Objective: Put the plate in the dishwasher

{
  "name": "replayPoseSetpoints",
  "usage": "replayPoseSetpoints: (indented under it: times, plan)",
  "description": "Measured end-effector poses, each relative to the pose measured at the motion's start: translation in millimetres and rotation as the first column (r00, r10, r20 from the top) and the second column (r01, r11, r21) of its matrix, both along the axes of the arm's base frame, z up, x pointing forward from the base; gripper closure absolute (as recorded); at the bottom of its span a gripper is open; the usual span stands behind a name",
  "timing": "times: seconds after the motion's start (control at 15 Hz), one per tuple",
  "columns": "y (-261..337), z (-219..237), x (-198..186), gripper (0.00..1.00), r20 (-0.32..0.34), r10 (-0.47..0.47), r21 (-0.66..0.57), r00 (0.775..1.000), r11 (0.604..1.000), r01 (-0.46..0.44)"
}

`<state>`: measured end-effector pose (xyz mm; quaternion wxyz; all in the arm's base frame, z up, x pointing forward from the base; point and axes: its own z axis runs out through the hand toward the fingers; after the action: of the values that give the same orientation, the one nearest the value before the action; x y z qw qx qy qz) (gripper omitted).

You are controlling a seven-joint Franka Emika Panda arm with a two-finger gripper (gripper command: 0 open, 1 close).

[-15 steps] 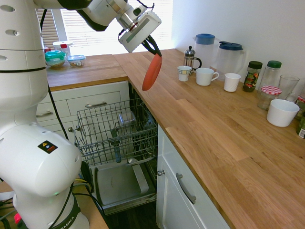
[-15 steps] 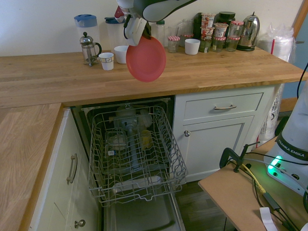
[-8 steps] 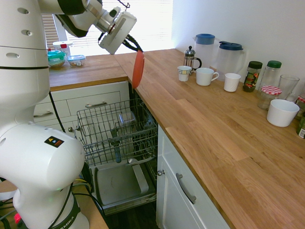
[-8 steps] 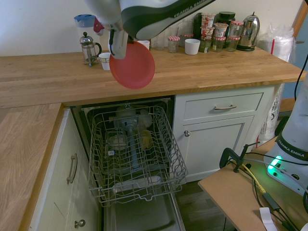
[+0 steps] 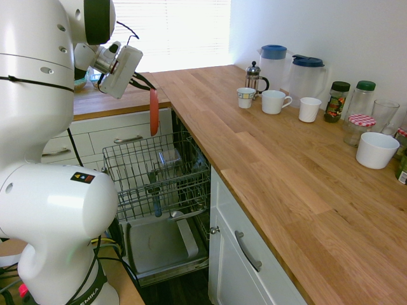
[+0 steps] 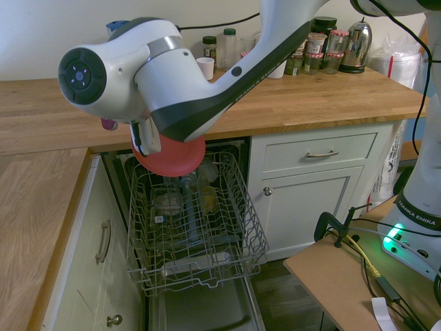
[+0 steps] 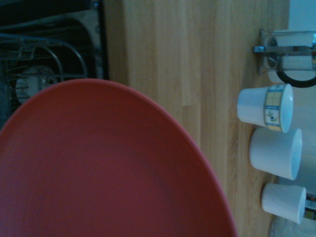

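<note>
Table (image 5: 305, 184): L-shaped oiled wood, plank grain visible, running round the corner above the dishwasher (image 5: 162, 244). The dishwasher stands open; its inner door panel is dull grey steel, lying flat near the floor, and the grey wire rack (image 6: 196, 221) is pulled out over it. The rack is thin coated wire with upright tines, and some pale items sit at its back, too small to name.

The claw (image 5: 144, 81) is clenched on the rim of the plate (image 5: 153, 112). The plate hangs on edge below it, above the back corner of the rack and just off the table edge. In the second exterior view its coral-red disc (image 6: 169, 157) shows partly behind the arm's wrist, low against the rack's rear wires. It looks like smooth matt plastic, round, with a shallow rim.

Risks, as I judge them:
- Pinch on a smooth plastic rim: the plate may swing or slip if lowering jolts it.
- Plate edge may land on top of a tine instead of between two, then tip over.
- Rack is light wire on rollers; a sideways push could shove it.

Mugs (image 5: 275, 101) stand well apart.
</note>
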<state>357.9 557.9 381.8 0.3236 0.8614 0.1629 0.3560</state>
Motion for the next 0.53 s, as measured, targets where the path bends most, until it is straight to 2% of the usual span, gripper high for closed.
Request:
replayPoseSetpoints:
  times: [0.2, 0.53]
  plan:
    - [14, -29, -17, 1.00, -0.029, 0.039, -0.026, 0.999, 0.999, -0.040]
    - [24, -79, -24, 1.00, -0.076, 0.074, -0.059, 0.994, 0.995, -0.078]
